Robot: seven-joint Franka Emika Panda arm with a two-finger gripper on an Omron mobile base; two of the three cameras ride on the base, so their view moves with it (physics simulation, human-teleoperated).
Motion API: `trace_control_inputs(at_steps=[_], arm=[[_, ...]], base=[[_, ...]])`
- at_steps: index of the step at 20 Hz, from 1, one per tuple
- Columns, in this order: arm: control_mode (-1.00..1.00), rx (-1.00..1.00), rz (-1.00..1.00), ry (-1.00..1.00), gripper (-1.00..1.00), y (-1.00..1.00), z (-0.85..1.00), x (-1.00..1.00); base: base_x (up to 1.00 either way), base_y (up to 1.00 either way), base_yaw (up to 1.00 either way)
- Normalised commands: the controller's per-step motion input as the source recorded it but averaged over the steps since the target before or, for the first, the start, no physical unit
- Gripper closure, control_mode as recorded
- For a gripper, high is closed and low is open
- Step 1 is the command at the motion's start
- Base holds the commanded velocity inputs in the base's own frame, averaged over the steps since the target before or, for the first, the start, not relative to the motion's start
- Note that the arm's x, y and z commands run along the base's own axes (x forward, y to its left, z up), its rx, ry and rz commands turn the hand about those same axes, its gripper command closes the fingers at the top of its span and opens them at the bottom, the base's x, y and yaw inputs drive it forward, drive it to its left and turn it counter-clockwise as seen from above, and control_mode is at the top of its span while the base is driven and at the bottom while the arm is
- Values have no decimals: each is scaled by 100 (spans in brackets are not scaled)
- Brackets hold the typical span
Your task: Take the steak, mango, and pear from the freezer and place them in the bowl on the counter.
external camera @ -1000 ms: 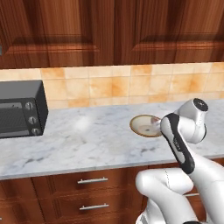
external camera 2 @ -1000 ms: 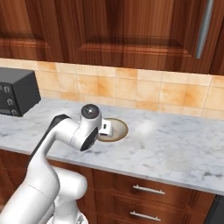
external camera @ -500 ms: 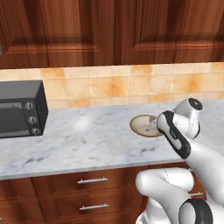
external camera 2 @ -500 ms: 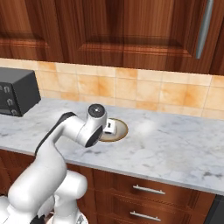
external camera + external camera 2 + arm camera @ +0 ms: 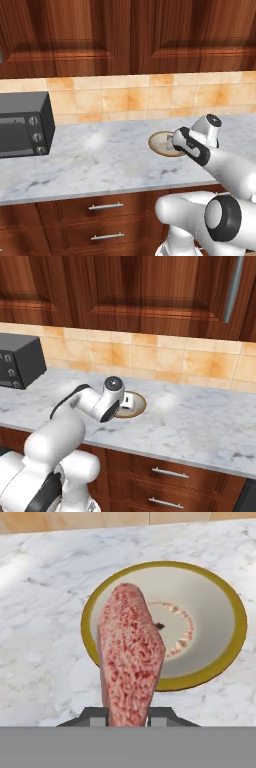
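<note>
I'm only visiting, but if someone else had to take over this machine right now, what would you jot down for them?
Gripper: shut on the steak, held on edge above the counter, at the near rim of the bowl.
Bowl: on the marble counter by the tiled wall, right of a black microwave; no food in it yet.
Done: steak carried to the bowl.
Left: lower and release the steak into the bowl, then bring the mango and the pear from the freezer.
</note>
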Motion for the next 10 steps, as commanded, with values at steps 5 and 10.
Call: trace_control_inputs(at_steps=[5,10], arm=[[-100,0,0,5,100,-2,-22,33],[-100,0,0,0,100,-10,-19,19]], base=[[0,0,0],[0,0,0]])
